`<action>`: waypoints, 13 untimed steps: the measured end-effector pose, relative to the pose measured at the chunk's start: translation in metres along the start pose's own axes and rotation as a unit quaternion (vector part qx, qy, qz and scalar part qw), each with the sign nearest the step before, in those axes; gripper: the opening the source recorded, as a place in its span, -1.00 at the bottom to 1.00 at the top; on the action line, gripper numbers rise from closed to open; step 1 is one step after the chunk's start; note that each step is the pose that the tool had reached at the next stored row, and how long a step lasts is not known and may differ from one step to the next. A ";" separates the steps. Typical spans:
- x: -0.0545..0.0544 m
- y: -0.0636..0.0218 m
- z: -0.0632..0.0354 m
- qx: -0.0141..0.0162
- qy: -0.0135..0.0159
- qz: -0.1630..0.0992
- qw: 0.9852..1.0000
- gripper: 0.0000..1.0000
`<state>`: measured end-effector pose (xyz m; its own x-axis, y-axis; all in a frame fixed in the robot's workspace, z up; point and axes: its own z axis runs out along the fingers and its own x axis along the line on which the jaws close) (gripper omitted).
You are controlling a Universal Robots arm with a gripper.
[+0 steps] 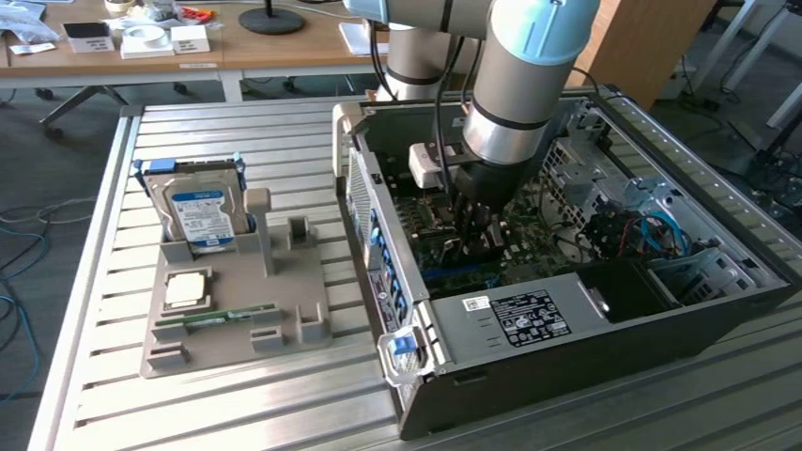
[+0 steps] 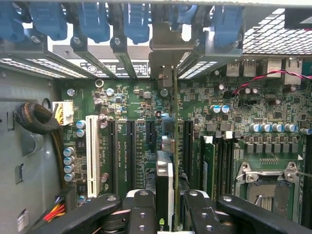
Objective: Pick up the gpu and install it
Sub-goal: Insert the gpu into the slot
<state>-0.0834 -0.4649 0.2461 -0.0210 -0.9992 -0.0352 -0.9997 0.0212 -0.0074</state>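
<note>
The pick-up is done: the tool (image 2: 168, 210) is clamped on the gpu (image 2: 165, 178), its two dark fingers (image 2: 141, 209) pressing on either side of the card, which stands edge-on between them. In the exterior view the tool (image 1: 474, 246) reaches down inside the open computer case (image 1: 564, 376), which lies on the tabletop (image 1: 188, 404) to the exterior view's right. The card hangs over the motherboard (image 2: 122, 97), in line with the black expansion slots (image 2: 130, 146), and its silvery bracket (image 2: 165, 51) is up at the case's rear openings. I judge the install to be under way; whether the card edge is fully seated I cannot tell. On the exterior view's left, the grey stand (image 1: 239, 338) carries the hard drive (image 1: 201, 211) and the memory stick (image 1: 232, 317)
</note>
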 end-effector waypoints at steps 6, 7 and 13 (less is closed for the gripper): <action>0.000 0.0000 0.0001 0.000 0.000 0.003 1.000 -0.47; 0.000 0.0000 0.0001 0.000 0.000 0.003 1.000 -0.47; 0.000 -0.0019 0.0003 0.000 0.000 0.009 1.000 -0.47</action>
<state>-0.0815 -0.4646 0.2458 -0.0384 -0.9986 -0.0359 -0.9992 0.0386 -0.0071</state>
